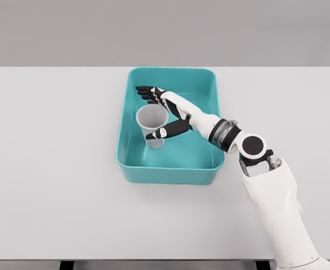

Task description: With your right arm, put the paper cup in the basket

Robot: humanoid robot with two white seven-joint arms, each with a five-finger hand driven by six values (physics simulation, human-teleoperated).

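Note:
A grey-white paper cup [151, 128] stands upright inside the teal basket [170, 174], in its left half. My right hand [149, 111] reaches in over the basket's right rim from the lower right. Its dark fingers [147, 92] are stretched out behind the cup and apart from it. The thumb [166, 132] lies along the cup's near side, and I cannot tell whether it touches. The hand is open and does not clasp the cup. My left arm does not show.
The basket sits in the middle of a white table [52, 169], toward the far side. The white right forearm [277, 214] crosses the table's lower right corner. Nothing else stands on the table.

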